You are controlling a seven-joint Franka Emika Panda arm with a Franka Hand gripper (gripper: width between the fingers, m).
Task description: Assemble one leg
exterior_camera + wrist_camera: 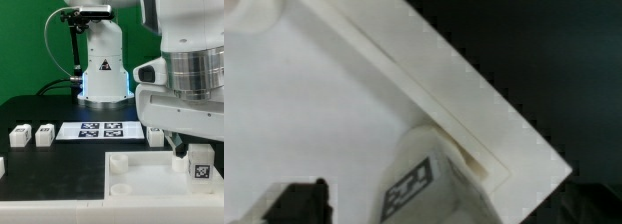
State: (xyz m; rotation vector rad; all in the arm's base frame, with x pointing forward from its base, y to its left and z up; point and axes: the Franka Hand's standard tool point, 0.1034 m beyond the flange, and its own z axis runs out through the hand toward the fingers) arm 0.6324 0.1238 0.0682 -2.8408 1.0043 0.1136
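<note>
- Gripper (190, 152) low over the tabletop piece (140, 185), at its 3 o'clock corner in the exterior view.
- Fingers open at the leg (201, 166), tag face showing; the leg stands at a corner socket.
- Wrist view: leg (416, 180) against the raised rim.
- Spare legs (20, 135) and marker board (97, 130) lie around 10 to 12 o'clock of the tabletop piece.

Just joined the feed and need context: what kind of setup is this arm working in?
Probably a lab test bench for furniture assembly: a black table, a fixed marker board of tags, and tagged white parts such as the leg.
</note>
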